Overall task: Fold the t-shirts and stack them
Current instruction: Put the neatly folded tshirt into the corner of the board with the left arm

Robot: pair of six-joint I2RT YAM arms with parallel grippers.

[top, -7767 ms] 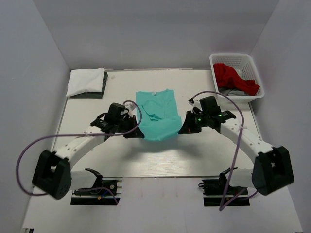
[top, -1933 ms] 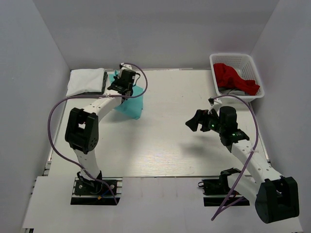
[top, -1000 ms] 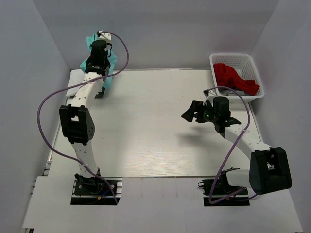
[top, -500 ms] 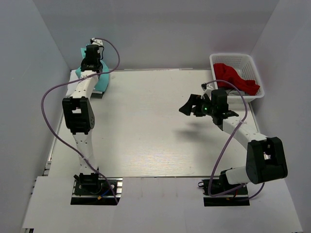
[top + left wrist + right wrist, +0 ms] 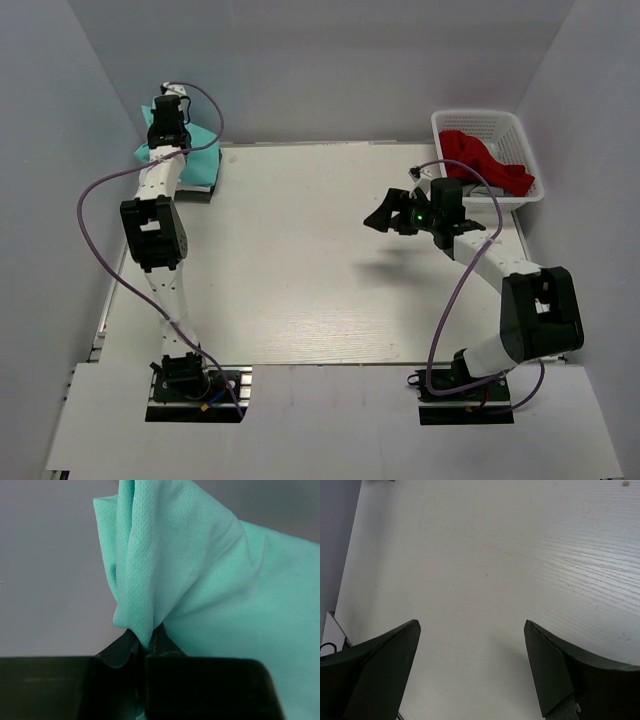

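Left arm (image 5: 160, 190) stretched far forward, left claw (image 5: 145, 647) pinched tight — right arm (image 5: 478, 252) bent, right claw (image 5: 471, 625) spread wide.

The left arm (image 5: 160, 182) and right arm (image 5: 478, 255) are built alike: white tubular links joined by boxy black joint housings (image 5: 152, 232). A purple cable (image 5: 88, 215) runs in a loose loop alongside each arm. Each base (image 5: 190, 385) is a black mounting block. A green indicator lamp (image 5: 417, 213) glows at the right wrist. The pincer fingers (image 5: 375, 670) are black, wedge-shaped and taper to blunt tips.
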